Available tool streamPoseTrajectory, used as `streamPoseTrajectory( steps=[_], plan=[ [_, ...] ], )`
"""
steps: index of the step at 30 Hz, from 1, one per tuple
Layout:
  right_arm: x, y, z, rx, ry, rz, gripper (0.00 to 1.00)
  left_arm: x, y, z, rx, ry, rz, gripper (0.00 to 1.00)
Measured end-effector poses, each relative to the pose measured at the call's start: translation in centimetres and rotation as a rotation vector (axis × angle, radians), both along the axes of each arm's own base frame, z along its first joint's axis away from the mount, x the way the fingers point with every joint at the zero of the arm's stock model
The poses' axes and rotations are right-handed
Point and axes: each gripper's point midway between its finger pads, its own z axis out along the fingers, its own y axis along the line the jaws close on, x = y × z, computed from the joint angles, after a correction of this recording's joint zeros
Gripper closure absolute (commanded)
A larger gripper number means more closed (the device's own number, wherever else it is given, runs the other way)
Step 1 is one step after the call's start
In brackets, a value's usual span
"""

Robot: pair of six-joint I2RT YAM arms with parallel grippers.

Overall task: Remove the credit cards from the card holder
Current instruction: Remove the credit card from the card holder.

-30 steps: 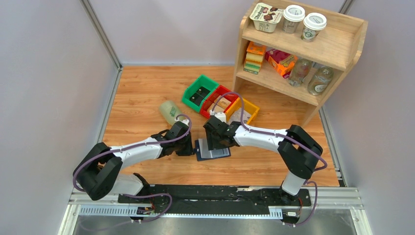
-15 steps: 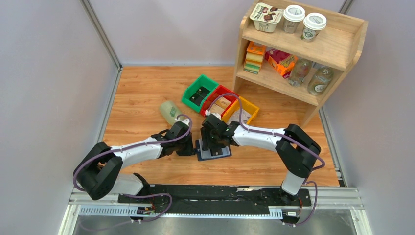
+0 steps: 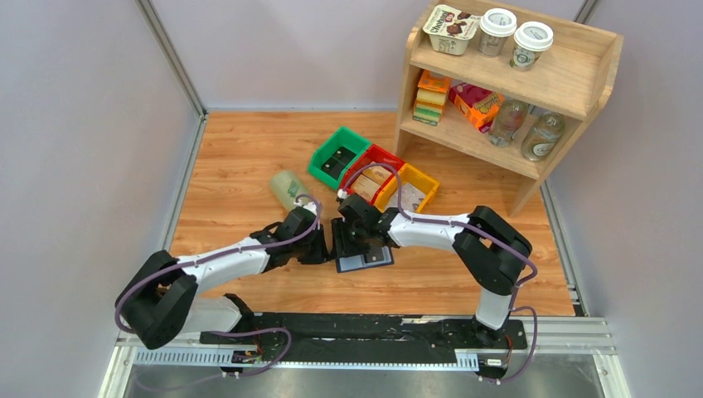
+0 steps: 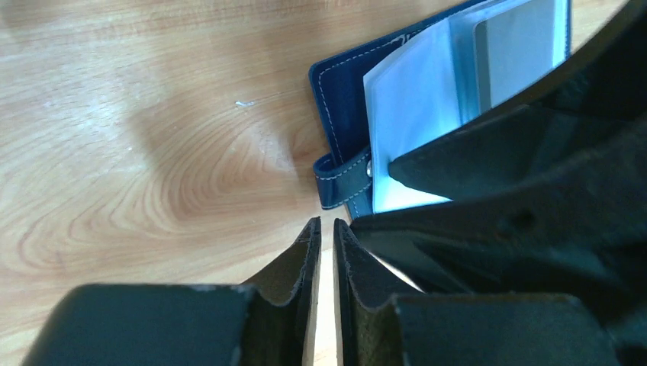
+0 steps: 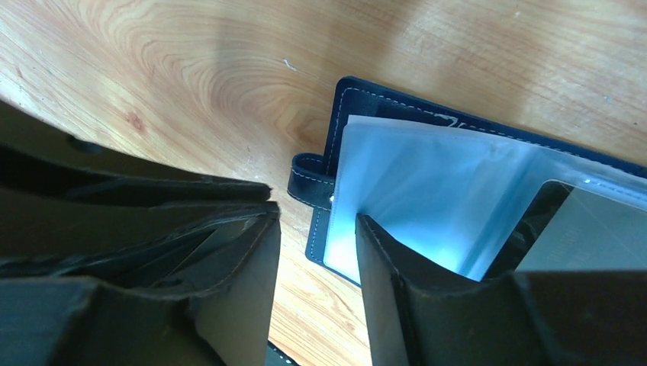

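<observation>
At centre frame on the bench (image 3: 240, 157), the card holder (image 3: 363, 259) lies open. The right claw (image 5: 314, 215), parted, touches its sleeves (image 5: 427, 191); the left claw (image 4: 326, 223) is nearly closed, empty. Best pin the navy cover, then pinch the edge of a credit card (image 5: 587, 229).

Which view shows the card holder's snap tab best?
Right wrist: the snap tab sticks out unobstructed from the navy edge of the open card holder. Left wrist shows it nearly as well. Top external: too small to tell.
</observation>
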Motion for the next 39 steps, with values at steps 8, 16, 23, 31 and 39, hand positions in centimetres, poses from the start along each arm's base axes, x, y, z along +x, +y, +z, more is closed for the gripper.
streamPoseTrajectory(
  steps=[8, 16, 23, 31, 39],
  plan=[
    [0.5, 0.3, 0.1, 0.035, 0.011, 0.001, 0.62, 0.5, 0.4, 3.9, -0.063, -0.112, 0.029, 0.72],
    [1.4, -0.2, 1.6, 0.056, -0.015, -0.004, 0.62, 1.6, -1.0, 7.1, -0.131, -0.153, 0.029, 0.72],
    [3.3, -2.4, 5.2, 0.087, -0.106, -0.061, 0.67, 2.8, -3.4, 8.8, -0.196, -0.126, 0.024, 0.73],
    [3.9, -6.8, 3.6, 0.005, -0.111, -0.155, 0.75, 3.6, -6.3, 6.8, -0.220, -0.017, -0.009, 0.72],
    [3.1, -10.2, 0.7, -0.079, -0.066, -0.202, 0.77, 3.4, -7.8, 3.4, -0.232, 0.092, -0.022, 0.66]
  ],
)
